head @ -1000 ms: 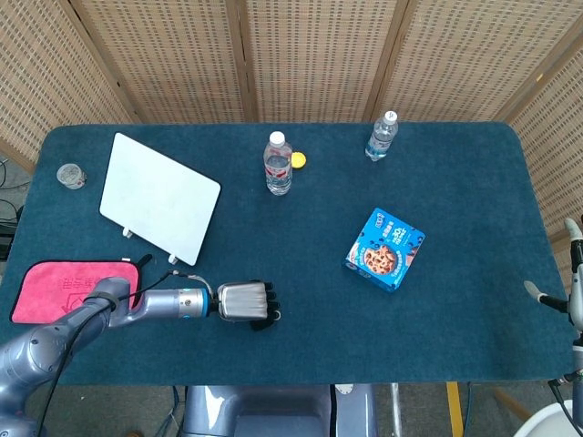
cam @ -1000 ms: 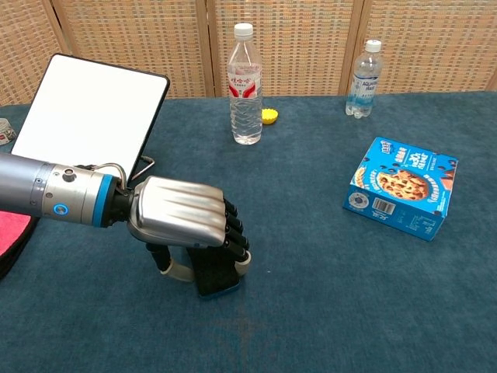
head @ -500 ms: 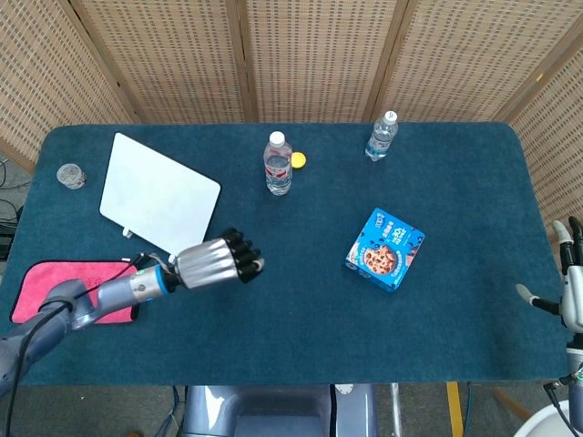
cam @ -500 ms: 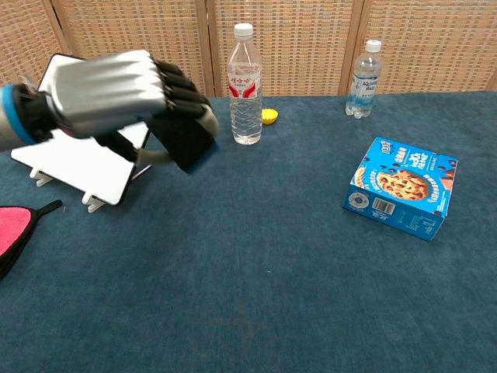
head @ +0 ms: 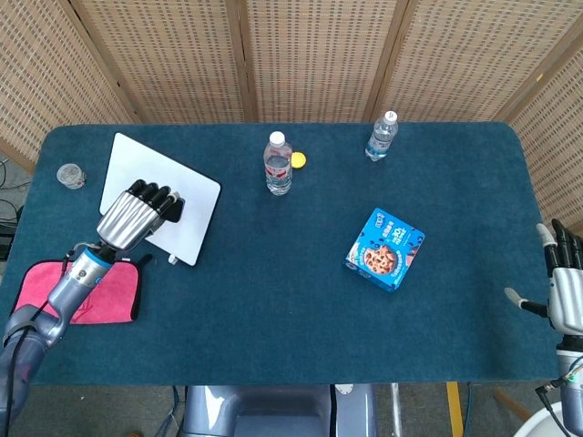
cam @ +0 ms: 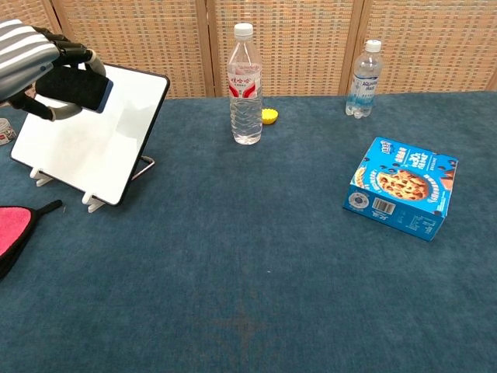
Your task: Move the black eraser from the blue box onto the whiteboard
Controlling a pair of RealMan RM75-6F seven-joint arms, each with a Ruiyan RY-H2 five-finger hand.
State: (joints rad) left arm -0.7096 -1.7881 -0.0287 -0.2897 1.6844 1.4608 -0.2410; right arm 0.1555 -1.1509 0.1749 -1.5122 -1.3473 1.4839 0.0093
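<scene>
Your left hand (cam: 27, 58) grips the black eraser (cam: 74, 87), upper left of the chest view, right over the tilted whiteboard (cam: 97, 148); right hand (head: 567, 296) idles, fingers spread and empty.

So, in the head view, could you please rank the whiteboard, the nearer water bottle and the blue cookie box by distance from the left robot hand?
1. Whiteboard: directly beneath the left robot hand, which holds the black eraser over it.
2. Nearer water bottle: mid-table, to the hand's right.
3. Blue cookie box: farthest, on the table's right half.
</scene>
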